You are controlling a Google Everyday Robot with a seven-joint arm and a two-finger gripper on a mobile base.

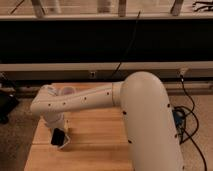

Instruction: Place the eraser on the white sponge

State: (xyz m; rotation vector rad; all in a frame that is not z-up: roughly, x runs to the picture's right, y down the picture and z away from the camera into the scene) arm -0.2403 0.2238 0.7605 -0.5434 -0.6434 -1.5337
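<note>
My gripper [59, 134] hangs near the bench's [95, 135] left edge, releasing the eraser [57, 137] tilted; the white sponge [64, 143] lies just beneath it, I judge.

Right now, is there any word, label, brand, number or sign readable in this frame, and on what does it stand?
None can be read.
The white arm shows only small dark dots, no lettering.
The eraser, a plain dark block, sits at the gripper over the wooden table's left side; no marking shows.
The wall outlet is too small to read.
</note>
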